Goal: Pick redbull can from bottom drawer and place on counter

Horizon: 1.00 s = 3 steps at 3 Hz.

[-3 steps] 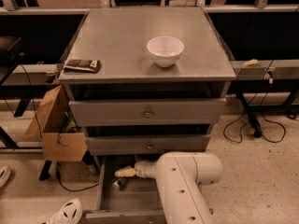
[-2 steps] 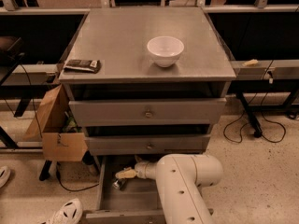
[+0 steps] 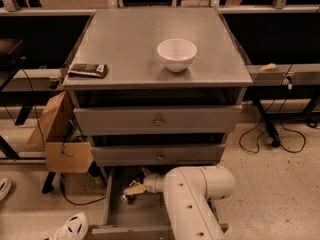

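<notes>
**Gripper down in the drawer, can just beside it**

Found the gripper point(image 3: 133, 189) low inside the bottom drawer point(image 3: 134, 217), at about seven o'clock of the view. Judged that it was parted, not clamped. Noted a small silvery-dark shape, taken for the redbull can point(image 3: 125, 198), touching or just beside the gripper at its seven o'clock, on the drawer floor.

Saw the white arm point(image 3: 192, 199) bent sharply, elbow outside the tray. Judged that posture necessary to slip under the middle drawer point(image 3: 159, 155), which overhangs the back of the tray. Judged the bottom drawer pulled well out for the same reason: access from above.

Up top, marked the counter point(image 3: 125, 39), matte speckled grey metal, with a white bowl point(image 3: 176, 54) near its middle and a flat dark packet point(image 3: 88, 70) at the nine o'clock edge. Reckoned the bare metal at six o'clock of the bowl a fair landing place.

Around the cabinet: a cardboard box point(image 3: 62, 139) at nine o'clock, cables point(image 3: 272, 139) at three o'clock, pale speckled floor point(image 3: 270, 194).
</notes>
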{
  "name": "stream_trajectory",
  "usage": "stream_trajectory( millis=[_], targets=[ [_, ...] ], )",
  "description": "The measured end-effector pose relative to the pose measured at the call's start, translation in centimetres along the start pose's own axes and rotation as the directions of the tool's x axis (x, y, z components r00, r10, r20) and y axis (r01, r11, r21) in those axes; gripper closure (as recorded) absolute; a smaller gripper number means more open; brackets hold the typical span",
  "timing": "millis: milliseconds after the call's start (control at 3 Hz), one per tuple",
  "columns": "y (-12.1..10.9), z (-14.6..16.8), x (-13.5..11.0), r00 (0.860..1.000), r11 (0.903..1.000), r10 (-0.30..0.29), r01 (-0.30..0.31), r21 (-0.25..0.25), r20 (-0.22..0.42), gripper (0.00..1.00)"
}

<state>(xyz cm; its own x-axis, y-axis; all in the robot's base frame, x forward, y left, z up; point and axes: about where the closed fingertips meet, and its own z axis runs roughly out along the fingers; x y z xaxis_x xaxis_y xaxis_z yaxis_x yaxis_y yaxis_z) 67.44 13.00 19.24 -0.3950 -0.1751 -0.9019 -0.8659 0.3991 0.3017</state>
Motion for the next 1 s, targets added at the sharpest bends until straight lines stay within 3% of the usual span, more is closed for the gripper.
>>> stream_trajectory(
  millis=[1000],
  targets=[
    [2.6,0.2,3.4,0.996,0.9958,-0.092,0.092,0.003,0.001,0.0]
  ],
)
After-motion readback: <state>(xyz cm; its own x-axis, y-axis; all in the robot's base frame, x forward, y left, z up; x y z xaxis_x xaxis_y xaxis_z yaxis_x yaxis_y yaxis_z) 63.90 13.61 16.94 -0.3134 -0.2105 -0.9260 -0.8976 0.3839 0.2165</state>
